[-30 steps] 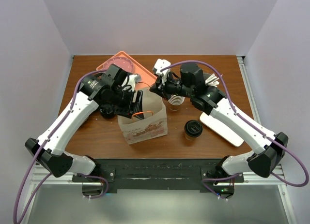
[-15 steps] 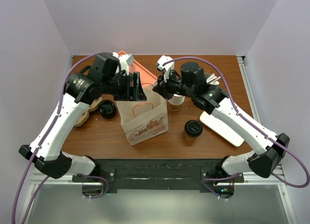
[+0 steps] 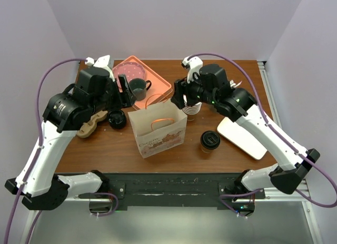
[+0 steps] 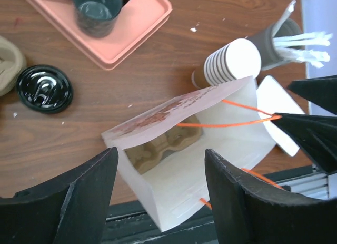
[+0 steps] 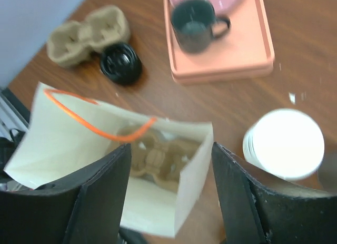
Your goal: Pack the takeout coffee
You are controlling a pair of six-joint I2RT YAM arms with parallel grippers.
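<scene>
A lidded coffee cup (image 3: 209, 140) is seen standing just right of the open paper bag (image 3: 159, 132), and a second cup (image 3: 117, 118) near its left side. The bag's printed lettering is too small to be read. The left gripper (image 4: 159, 165) and right gripper (image 5: 171, 159) are held above the bag, jaws spread, nothing pinched

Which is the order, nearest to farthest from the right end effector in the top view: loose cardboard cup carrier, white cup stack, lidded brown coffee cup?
From the right end effector:
1. white cup stack, just beside it
2. lidded brown coffee cup, front right
3. loose cardboard cup carrier, far left
</scene>
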